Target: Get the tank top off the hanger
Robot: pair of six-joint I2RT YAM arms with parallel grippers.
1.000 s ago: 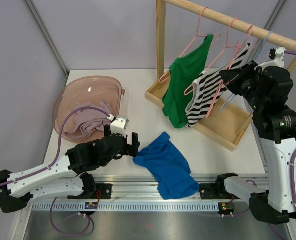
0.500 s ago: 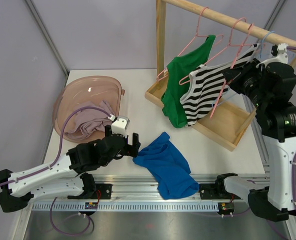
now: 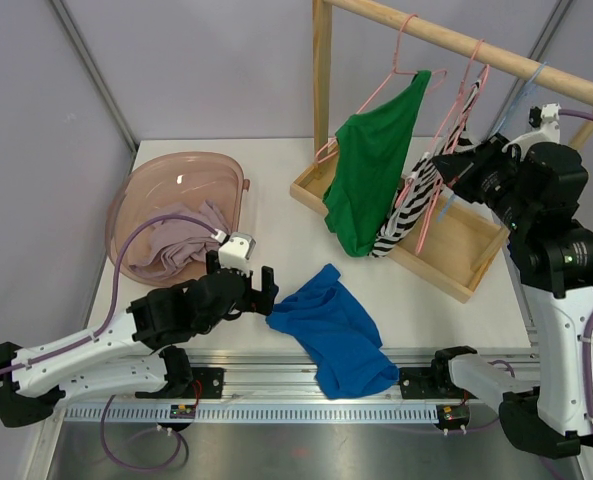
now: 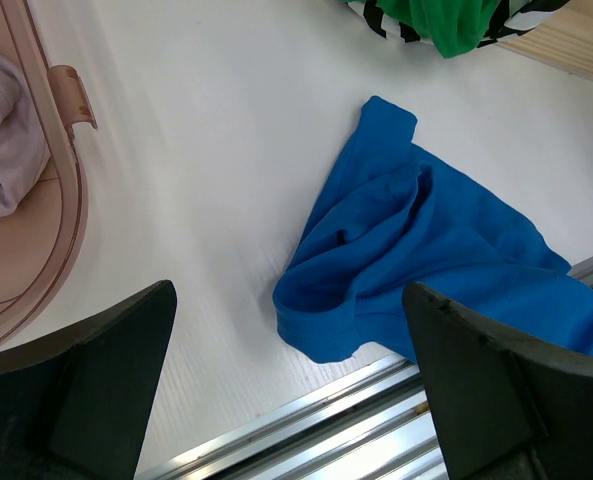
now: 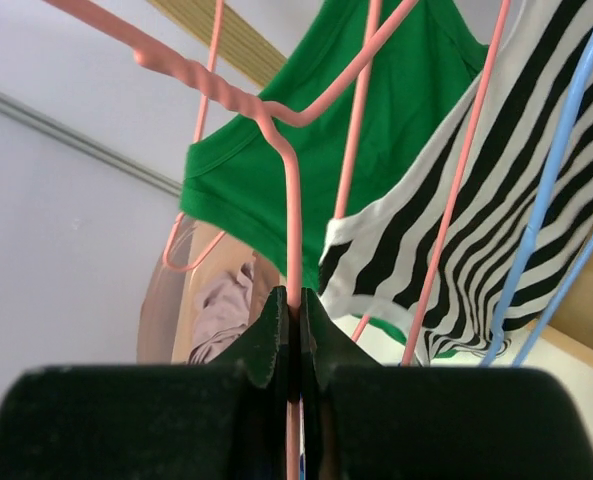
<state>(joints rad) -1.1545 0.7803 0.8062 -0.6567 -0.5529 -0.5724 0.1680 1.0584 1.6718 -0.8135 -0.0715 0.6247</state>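
Overhead, right tool [image 5: 294,312] pinching pink hanger [image 5: 292,200], left tool [image 4: 286,300] wide beside blue shirt [image 4: 426,250]

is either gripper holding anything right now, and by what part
The right gripper is shut on the pink hanger, pinching one bare wire arm near its twisted neck. The left gripper is open and holds nothing.

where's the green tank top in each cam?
Top external: green tank top hangs upper centre, from the wooden rail.
Left wrist: only its hem, top edge, right of centre.
Right wrist: upper centre, behind the pink hanger.
Shared landmark: pink basin, on the left in all three.
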